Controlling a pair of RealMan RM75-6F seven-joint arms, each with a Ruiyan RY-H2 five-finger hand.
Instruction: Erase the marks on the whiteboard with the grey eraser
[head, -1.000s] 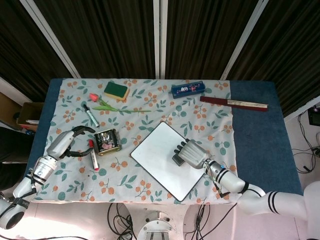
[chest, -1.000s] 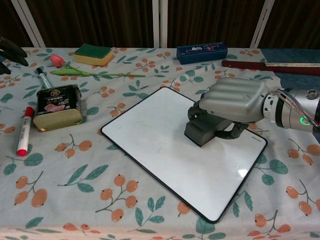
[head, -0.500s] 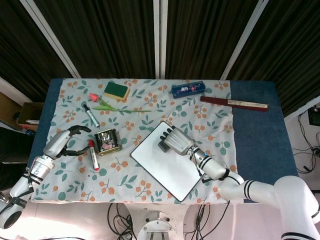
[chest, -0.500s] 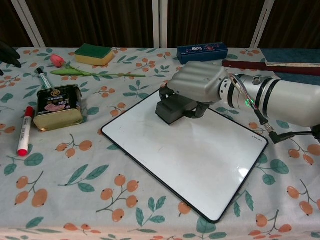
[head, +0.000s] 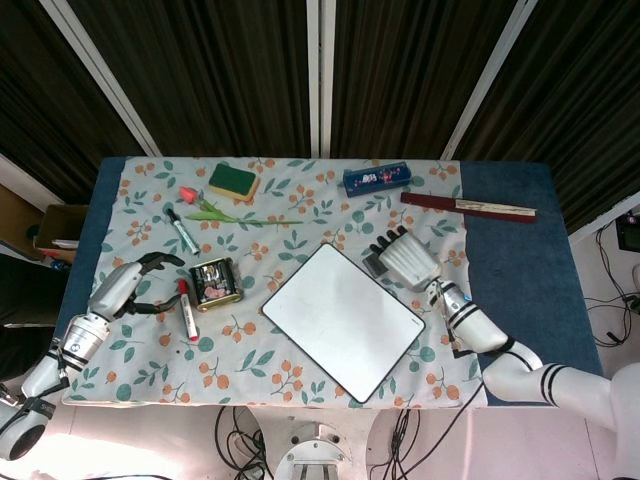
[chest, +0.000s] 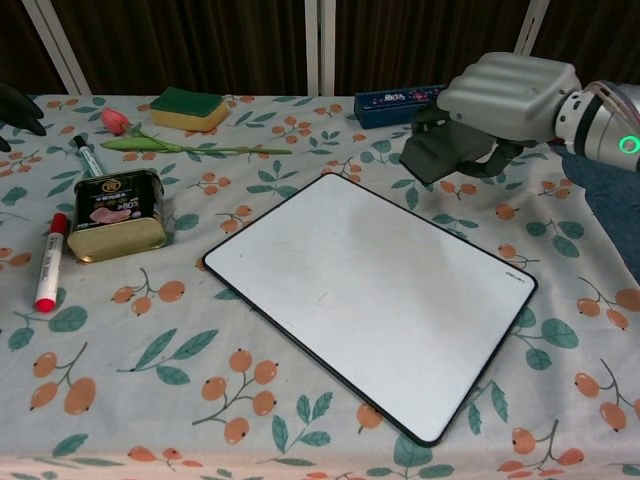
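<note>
**Eraser lifted clear of a clean-looking board**

The right hand (chest: 505, 95) grasps the grey eraser (chest: 440, 152) from above, fingers curled round it, and holds it in the air beyond the far right edge of the whiteboard (chest: 370, 300), not touching the board. The board lies flat on the flowered table (chest: 150, 380) and its face shows no clear marks in either view, only a faint speck or two. By that, the wiping step looks finished and the task is near its end. The next move calls for setting the eraser down on bare cloth beside the board and letting go, or one more pass if a trace remains. The left hand (head: 135, 282) hangs well apart at the table's left edge, fingers spread and holding nothing, near a red marker (head: 187, 309) and a tin (head: 213, 282).
</note>
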